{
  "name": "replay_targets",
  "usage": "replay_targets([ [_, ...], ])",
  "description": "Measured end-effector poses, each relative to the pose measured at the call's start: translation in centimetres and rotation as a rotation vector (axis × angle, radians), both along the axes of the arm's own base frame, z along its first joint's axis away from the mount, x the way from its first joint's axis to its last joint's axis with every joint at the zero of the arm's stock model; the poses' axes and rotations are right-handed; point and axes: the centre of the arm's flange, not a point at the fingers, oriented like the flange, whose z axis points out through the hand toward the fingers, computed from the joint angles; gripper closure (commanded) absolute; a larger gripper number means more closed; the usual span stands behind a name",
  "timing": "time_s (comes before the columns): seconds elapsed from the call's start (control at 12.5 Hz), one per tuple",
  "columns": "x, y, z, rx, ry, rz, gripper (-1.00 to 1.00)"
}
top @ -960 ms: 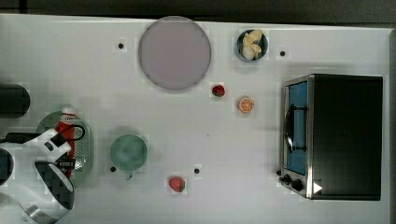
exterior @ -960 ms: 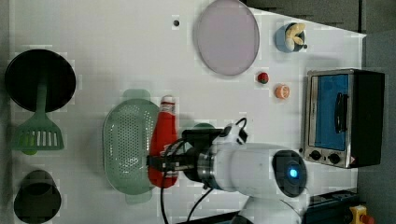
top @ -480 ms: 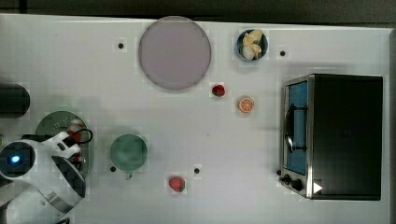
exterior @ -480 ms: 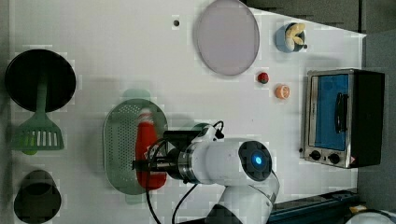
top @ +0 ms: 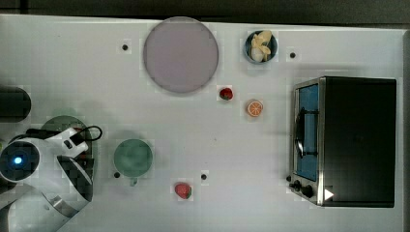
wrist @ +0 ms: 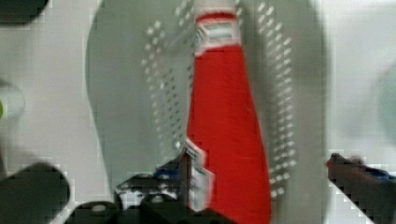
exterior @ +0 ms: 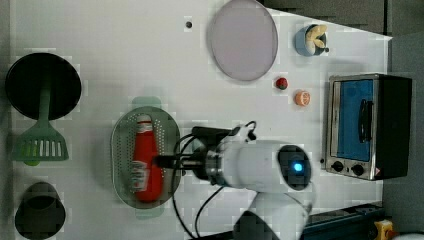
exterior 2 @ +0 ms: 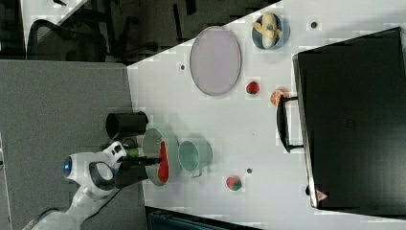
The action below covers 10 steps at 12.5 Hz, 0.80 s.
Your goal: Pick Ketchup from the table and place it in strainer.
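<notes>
Now the ketchup [exterior: 145,159] lies flat inside the strainer [exterior: 121,150]; a moment ago it was still being carried over the strainer's edge. The red bottle rests along the strainer's dotted bottom, with its white cap at one end and its fat end at the other. In the wrist view the ketchup [wrist: 225,135] lies between the two fingers, and one finger [wrist: 359,175] stands well off to its side with a gap, so the jaws are wide apart and hold nothing. The other finger is right beside the bottle's label. In the left view the gripper [exterior: 167,161] sits just beside the bottle, over the strainer's rim. In the right view the ketchup [exterior 2: 163,164] shows as a red strip in the strainer [exterior 2: 152,143]. Near the strainer stands a round green cup [top: 133,158]. A green spatula [exterior: 39,145] and a black bowl [exterior: 42,85] lie on the strainer's other side. Farther from the strainer are a big plate [top: 180,54], a strawberry [top: 183,190], and a toaster oven [top: 345,140].
</notes>
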Motion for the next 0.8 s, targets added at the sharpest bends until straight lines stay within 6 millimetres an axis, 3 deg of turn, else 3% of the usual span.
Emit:
replay_targets([
  [0.16, 1.7, -1.9, 3.7, -0.023, -0.069, -0.037, -1.0],
  [0.4, 4.8, -6.8, 10.8, -0.109, -0.137, -0.134, -1.0],
  [0.64, 8.0, -14.4, 18.3, -0.176, -0.191, -0.301, -1.0],
  [0.8, 9.8, -21.3, 22.3, -0.207, -0.196, -0.44, -1.0],
])
